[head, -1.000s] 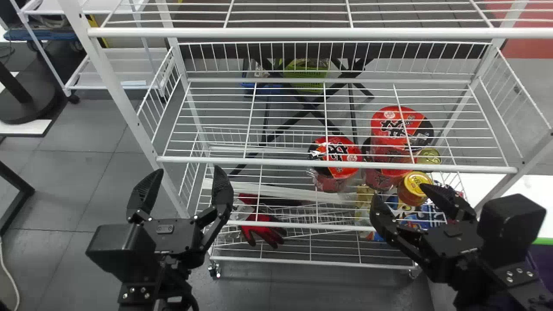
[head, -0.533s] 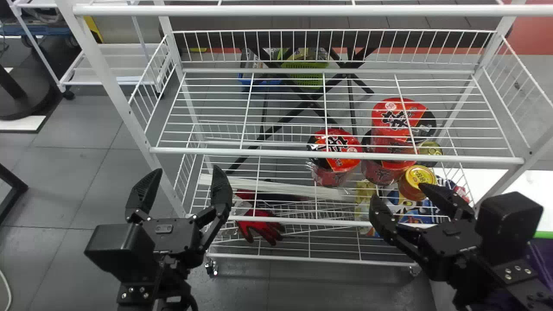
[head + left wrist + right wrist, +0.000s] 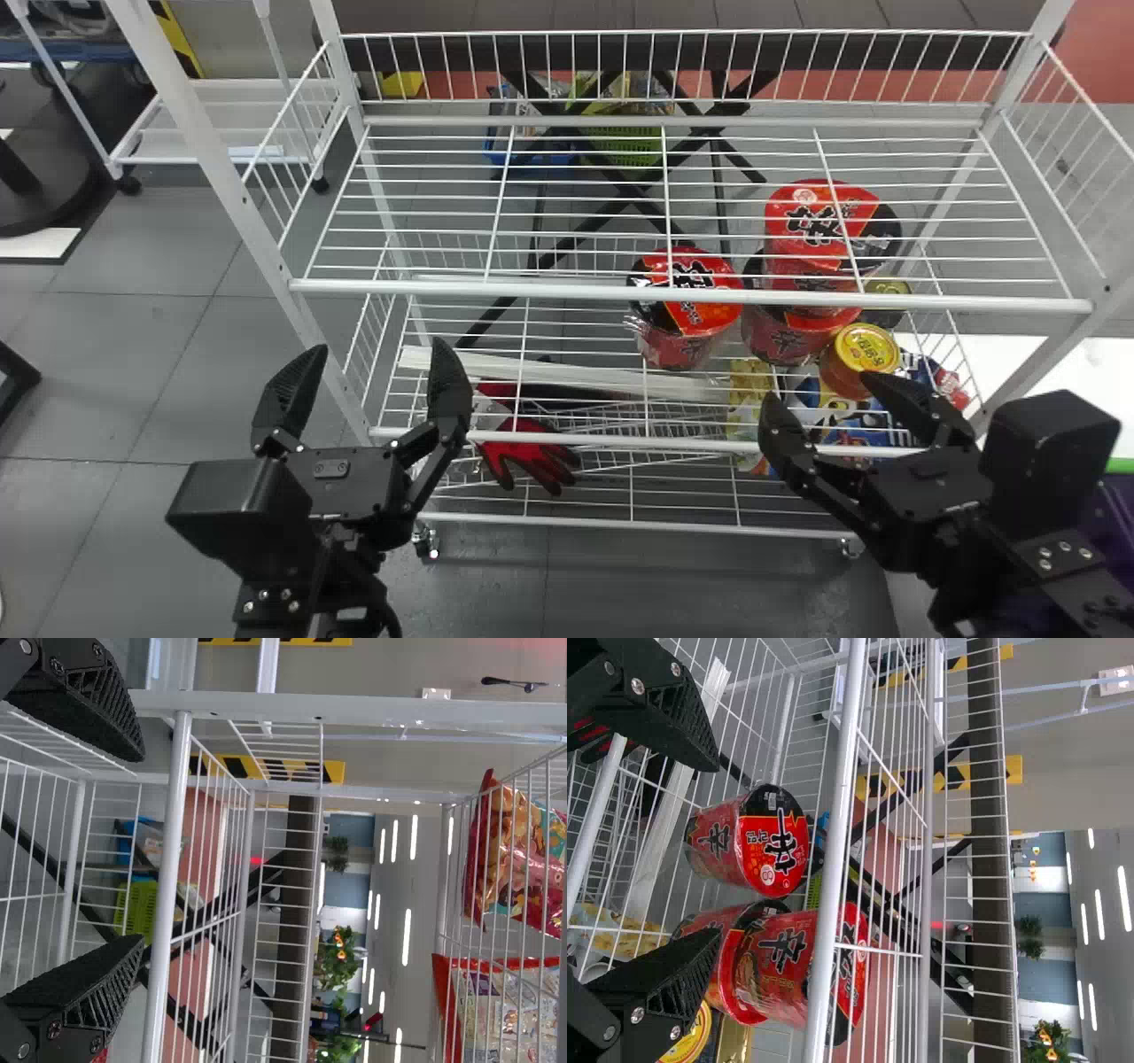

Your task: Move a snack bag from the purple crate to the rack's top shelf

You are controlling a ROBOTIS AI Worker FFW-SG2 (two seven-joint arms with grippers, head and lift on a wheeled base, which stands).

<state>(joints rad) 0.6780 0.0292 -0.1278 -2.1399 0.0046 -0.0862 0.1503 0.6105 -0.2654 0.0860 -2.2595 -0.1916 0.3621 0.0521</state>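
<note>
Left tool [image 3: 376, 350]: in front of the rack's left part, raised, with its two black fingers spread. Right tool [image 3: 819, 390]: in front of the rack's right part, also spread, its fingertips overlapping the jar and packets in the head view.

Snack bags: the left wrist view records two, a red and orange bag [image 3: 523, 850] and a red-edged pale bag [image 3: 509, 1010], side by side behind white wires high on the rack. Which, if either, is the task's bag cannot be told. The purple crate [image 3: 1118, 523] is partly visible at the head view's right edge, beyond the right arm.

Rack: white wire shelves. Below the shelf with the long front rail [image 3: 532, 289] stand a single red noodle cup [image 3: 687, 310] and, to its right, a stack of noodle cups [image 3: 815, 226]. A yellow-lidded jar [image 3: 859, 354] stands beside the stack, near a gold can [image 3: 889, 301]. A red and black glove [image 3: 532, 456] lies low at the left, near long white strips [image 3: 567, 377]. Behind the rack, a green basket [image 3: 625, 146] stands near the floor.
</note>
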